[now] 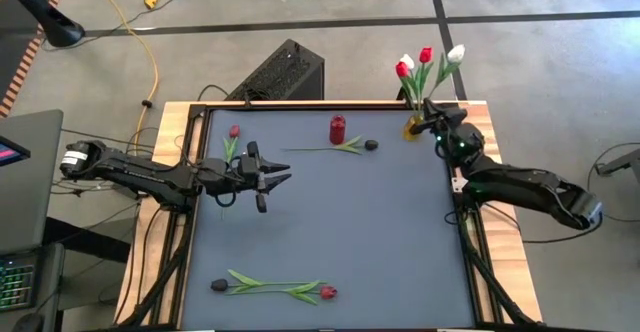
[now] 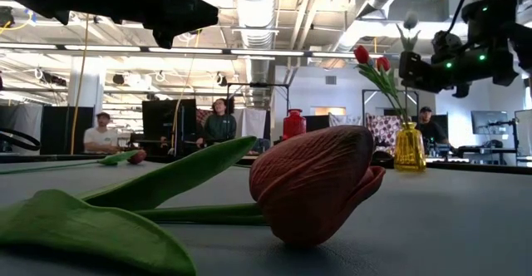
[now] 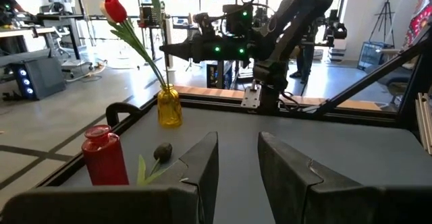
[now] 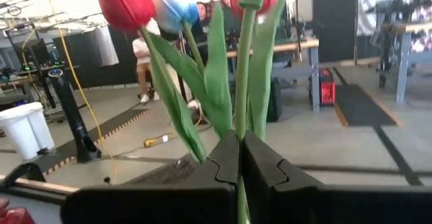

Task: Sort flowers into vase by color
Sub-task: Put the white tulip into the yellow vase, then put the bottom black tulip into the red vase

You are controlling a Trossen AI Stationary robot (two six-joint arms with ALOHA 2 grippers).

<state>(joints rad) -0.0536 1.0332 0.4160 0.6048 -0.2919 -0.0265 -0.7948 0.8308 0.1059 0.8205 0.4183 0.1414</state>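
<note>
My right gripper [image 1: 432, 120] is at the table's far right corner, beside the yellow vase [image 1: 413, 128], shut on a tulip stem whose white head [image 1: 456, 52] stands above two red tulips [image 1: 403, 69] in that vase. My left gripper [image 1: 275, 177] hovers open over the table's left middle, touching nothing. A dark red tulip [image 1: 233, 132] lies just beyond it. A red vase [image 1: 337, 129] stands near the far edge, and a dark-headed tulip [image 1: 371, 145] lies flat beside it. Two more tulips [image 1: 270, 287] lie near the front edge. My right gripper pinches the tulip's thin green stem [image 4: 241, 126] between its two shut fingers, lying across the stem. The stem runs upright through the hold, with leaves and head above the fingers [image 4: 223, 160] and a short piece showing below. Whether its lower end is in the vase, I cannot tell.
The dark table mat has a black frame [image 1: 300, 104] around it. A black box [image 1: 285, 72] stands on the floor behind the far edge, with yellow cable nearby. People sit and stand in the room beyond [image 2: 219, 118]. Bare mat lies between the arms [image 1: 360, 222].
</note>
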